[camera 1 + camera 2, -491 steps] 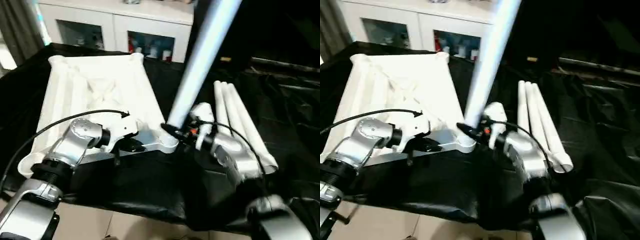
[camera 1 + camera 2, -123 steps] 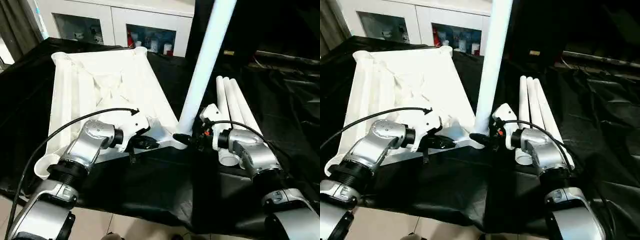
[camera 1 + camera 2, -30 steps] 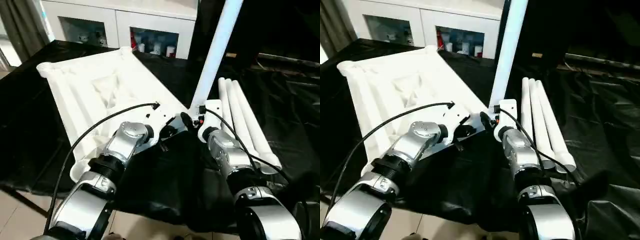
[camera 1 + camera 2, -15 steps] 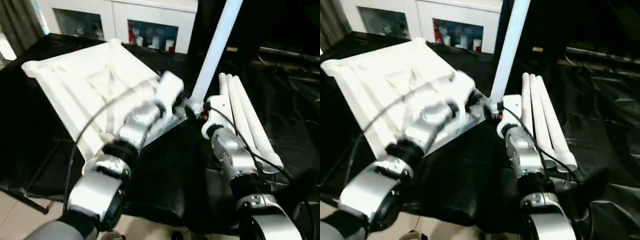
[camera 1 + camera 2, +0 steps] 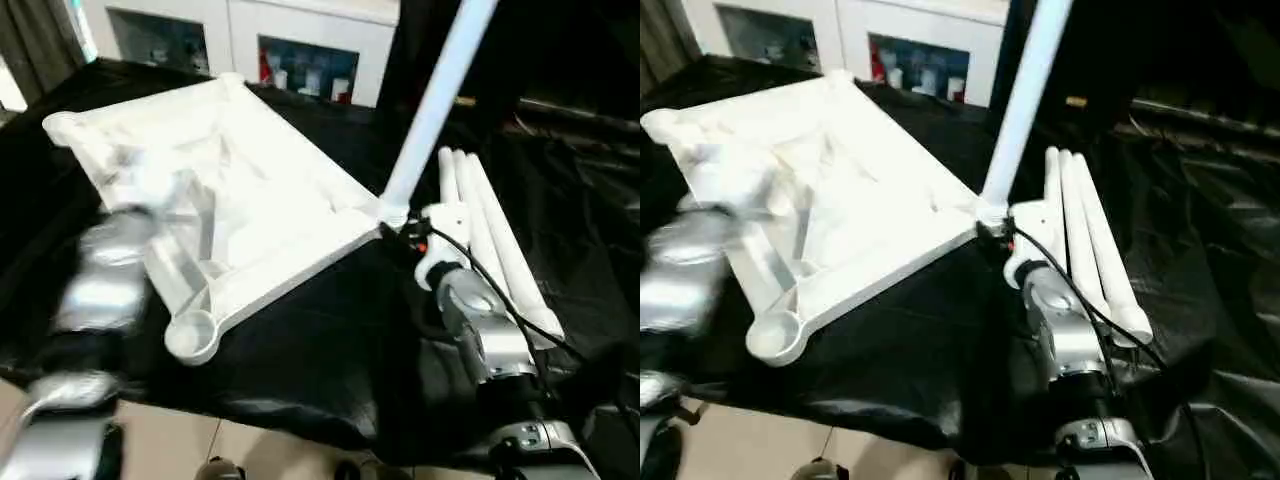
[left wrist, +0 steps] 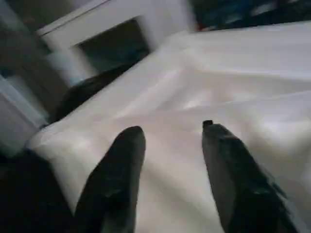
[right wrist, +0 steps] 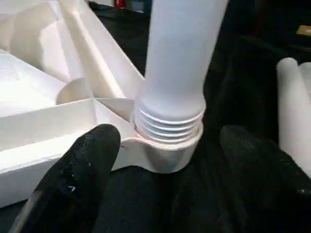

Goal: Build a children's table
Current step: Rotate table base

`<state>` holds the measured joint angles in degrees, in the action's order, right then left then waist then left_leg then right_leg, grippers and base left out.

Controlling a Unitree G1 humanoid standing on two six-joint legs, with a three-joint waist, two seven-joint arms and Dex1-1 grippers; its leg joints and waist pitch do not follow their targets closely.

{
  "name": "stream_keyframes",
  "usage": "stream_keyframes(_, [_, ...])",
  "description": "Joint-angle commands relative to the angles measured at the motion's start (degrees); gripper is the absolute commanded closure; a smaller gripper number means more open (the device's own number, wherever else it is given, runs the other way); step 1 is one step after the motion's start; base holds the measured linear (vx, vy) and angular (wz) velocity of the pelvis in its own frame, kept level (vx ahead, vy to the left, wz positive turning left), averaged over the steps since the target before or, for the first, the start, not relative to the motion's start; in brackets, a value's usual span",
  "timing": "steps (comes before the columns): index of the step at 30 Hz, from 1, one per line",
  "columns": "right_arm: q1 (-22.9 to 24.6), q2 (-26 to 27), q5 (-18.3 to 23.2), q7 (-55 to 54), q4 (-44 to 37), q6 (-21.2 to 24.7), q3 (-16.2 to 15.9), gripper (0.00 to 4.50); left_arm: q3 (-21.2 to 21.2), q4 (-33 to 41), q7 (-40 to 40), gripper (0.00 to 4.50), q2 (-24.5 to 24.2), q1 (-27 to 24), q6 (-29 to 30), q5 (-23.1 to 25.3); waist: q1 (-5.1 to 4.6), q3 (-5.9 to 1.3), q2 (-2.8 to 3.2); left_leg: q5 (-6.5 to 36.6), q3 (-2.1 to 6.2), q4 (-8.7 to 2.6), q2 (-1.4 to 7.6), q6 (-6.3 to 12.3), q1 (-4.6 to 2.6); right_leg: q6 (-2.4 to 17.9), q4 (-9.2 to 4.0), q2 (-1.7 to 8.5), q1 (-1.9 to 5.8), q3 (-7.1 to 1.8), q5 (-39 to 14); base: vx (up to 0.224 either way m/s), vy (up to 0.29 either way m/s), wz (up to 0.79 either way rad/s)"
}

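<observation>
Since a second ago the left gripper (image 6: 170, 160) has left the right corner, fingers apart over the upside-down white ribbed plastic tabletop (image 5: 250, 200). Right gripper (image 7: 160, 160) stands open around the seated upright white tube leg (image 7: 177, 73) (untouched), nearer the three spare white legs (image 5: 490, 230) alongside.

Both tools, left (image 6: 167, 145) and right (image 7: 170, 155), gape.

Black plastic sheet (image 5: 330, 340) over the surface, white glass-fronted cabinet (image 5: 300, 40) behind.
</observation>
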<state>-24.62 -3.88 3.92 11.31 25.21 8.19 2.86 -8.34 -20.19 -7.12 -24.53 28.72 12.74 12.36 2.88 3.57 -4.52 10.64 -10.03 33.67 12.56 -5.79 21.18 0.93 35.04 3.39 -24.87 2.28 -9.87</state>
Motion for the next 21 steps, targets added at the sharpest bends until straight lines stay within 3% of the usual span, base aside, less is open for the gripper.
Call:
stream_keyframes(1, [0.8,-0.36,-0.29,-1.04,-1.16,1.85,0.71,0.76,-1.31,5.79,2.18,2.03,-0.9,-3.95,6.32,3.66,-0.24,-4.1,0.7,5.92,-0.56,-3.64,0.63,0.87,-0.82,10.0,-2.48,2.95,3.81,-2.03,-2.61,0.0,0.0,0.0])
stream_keyframes(2, [0.96,-0.29,-0.34,-1.14,-1.38,2.29,0.52,0.76,-1.3,7.79,2.37,1.93,-1.98,-6.32,8.79,5.41,-0.34,-3.97,0.27,6.66,-0.72,-3.57,0.33,1.13,-0.7,9.21,-2.88,2.79,3.6,-2.05,-4.59,0.0,0.0,0.0])
stream_keyframes(3, [1.05,-0.12,-0.21,-0.89,-1.48,2.94,0.2,0.76,-1.57,9.42,2.33,1.85,-2.49,-8.76,11.93,6.37,-0.32,-4.07,0.25,6.9,-0.65,-3.57,0.4,1.09,-0.72,8.96,-2.74,2.89,3.69,-2.07,-5.3,0.0,0.0,0.0])
stream_keyframes(7, [1.03,0.26,-0.37,-0.51,-1.17,4.35,-1.04,0.76,-0.29,12.16,-0.33,1.58,-3.29,-13.38,18.39,6.1,-0.69,-3.76,0.51,10.32,-0.52,-3.8,0.27,0.25,-0.75,7.54,-3.53,2.68,3.0,-2.09,-10.72,0.0,0.0,0.0])
stream_keyframes(9, [0.7,0.52,-0.85,0.36,-0.27,5.0,-2.35,0.76,1.75,13.84,-4.28,1.47,-3.59,-14.85,22.19,4.71,-0.56,-3.73,0.8,11.9,-0.48,-3.82,0.31,-0.06,-1.21,7.46,-3.75,2.63,2.5,-2.08,-11.85,0.0,0.0,0.0])
stream_keyframes(12, [0.2,0.97,-0.68,1.81,0.82,6.09,-3.4,0.76,3.5,16.48,-7.67,1.15,-3.93,-15.82,26.5,4.03,-0.53,-3.74,0.76,14.05,-0.25,-4.03,0.34,-0.81,-0.95,7.47,-3.79,2.58,2.65,-2.0,-12.48,0.0,0.0,0.0])
stream_keyframes(18, [-1.29,1.63,-0.2,3.2,3.16,7.91,-4.12,0.76,5.79,21.29,-13.5,0.74,-4.26,-17.28,30.86,1.56,-0.53,-3.9,0.49,12.25,-0.25,-3.85,0.18,-0.89,-0.72,7.87,-3.53,2.67,2.94,-2.08,-10.65,0.0,0.0,0.0])
stream_keyframes(20, [-2.54,1.06,-0.24,4.85,5.43,9.1,-5.08,0.76,8.42,26.76,-20.34,0.62,-4.14,-18.41,32.13,-3.68,-0.37,-4.02,0.2,11.27,-0.27,-3.78,0.19,-0.73,-0.74,8.14,-3.29,2.74,3.08,-2.03,-10.12,0.0,0.0,0.0])
stream_keyframes(21, [-2.54,1.06,-0.24,4.85,5.43,9.1,-5.08,0.76,8.42,26.76,-20.34,0.62,-4.14,-18.41,32.13,-3.68,-0.31,-3.97,0.3,11.24,-0.3,-3.78,0.22,-0.74,-0.82,8.39,-3.3,2.77,2.9,-2.04,-10.24,0.0,0.0,0.0])
